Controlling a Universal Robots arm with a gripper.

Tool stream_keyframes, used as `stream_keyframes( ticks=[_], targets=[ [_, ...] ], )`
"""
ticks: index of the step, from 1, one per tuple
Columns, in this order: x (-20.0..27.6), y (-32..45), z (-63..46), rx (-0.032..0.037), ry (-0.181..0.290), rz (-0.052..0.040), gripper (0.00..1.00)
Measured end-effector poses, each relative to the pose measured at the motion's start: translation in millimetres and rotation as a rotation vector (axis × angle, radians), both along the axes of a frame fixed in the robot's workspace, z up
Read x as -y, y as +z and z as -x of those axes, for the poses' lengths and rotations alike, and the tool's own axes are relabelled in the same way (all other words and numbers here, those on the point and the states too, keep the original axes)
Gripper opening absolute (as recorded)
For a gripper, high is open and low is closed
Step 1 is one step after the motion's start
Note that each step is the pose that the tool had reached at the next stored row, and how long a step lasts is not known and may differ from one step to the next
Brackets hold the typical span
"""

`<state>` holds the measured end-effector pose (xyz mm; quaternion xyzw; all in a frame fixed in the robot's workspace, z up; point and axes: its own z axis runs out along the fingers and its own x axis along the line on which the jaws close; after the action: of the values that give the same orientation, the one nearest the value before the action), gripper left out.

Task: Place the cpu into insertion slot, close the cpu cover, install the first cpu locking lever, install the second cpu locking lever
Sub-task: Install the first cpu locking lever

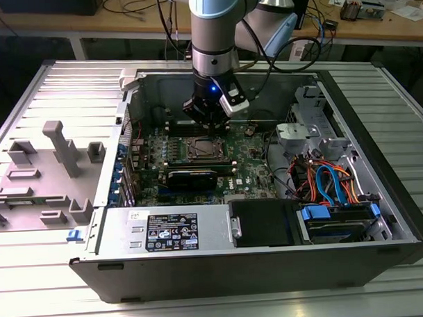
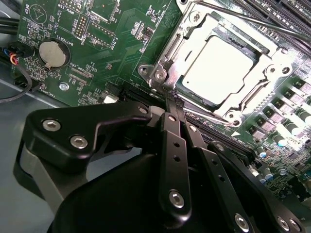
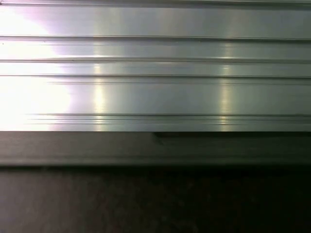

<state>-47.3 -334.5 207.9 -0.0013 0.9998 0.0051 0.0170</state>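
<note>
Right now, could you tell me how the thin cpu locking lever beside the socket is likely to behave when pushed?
The cpu locking lever is a long, thin metal rod, so it probably flexes springily. Its smooth, shiny surface may let the gripper slip off. The cpu cover beneath looks stiff.

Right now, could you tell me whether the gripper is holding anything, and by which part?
Nothing is held: the gripper is shut and empty, its tips at a corner of the cpu cover, with the cpu seated beneath.

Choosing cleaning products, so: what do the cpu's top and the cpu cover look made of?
The cpu top looks like matte, pale grey metal, with an even glare and no sharp reflections. The cpu cover around it looks like shinier stamped steel, with bright highlights along bent edges, though the exact alloy cannot be told.
</note>
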Motion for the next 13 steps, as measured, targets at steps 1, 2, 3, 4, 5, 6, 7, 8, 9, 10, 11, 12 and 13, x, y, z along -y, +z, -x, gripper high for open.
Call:
stream_keyframes(
  ticks=[1,2,3,4,5,6,7,8,9,10,11,12,13],
  targets=[
    [1.1,-1.2,-0.1,-0.0008,0.0,-0.0001,0.11],
    [1.7,-1.7,-0.4,-0.0021,0.0,0.0,0.11],
    [2.2,-2.6,-1.2,-0.006,0.0,0.0003,0.11],
    [2.3,-2.9,-1.5,-0.0063,0.0,0.0003,0.11],
    [2.4,-3.0,-1.5,-0.0062,0.0,0.0003,0.11],
    [2.4,-3.0,-1.6,-0.0062,0.0,0.0001,0.11],
    [2.4,-2.8,-1.6,-0.006,0.0,-0.0002,0.11],
    [2.4,-2.1,-1.6,-0.0058,0.0,-0.0008,0.11],
    [2.3,-1.3,-1.6,-0.0058,0.0,-0.0007,0.11],
    [2.4,-0.6,-1.6,-0.0059,0.0,-0.0003,0.11],
    [2.4,-0.6,-1.6,-0.0059,0.0,-0.0003,0.11],
    [2.5,-0.5,-1.6,-0.006,0.0,-0.0003,0.11],
    [2.5,-0.6,-1.6,-0.0061,0.0,-0.0001,0.11]
  ],
)
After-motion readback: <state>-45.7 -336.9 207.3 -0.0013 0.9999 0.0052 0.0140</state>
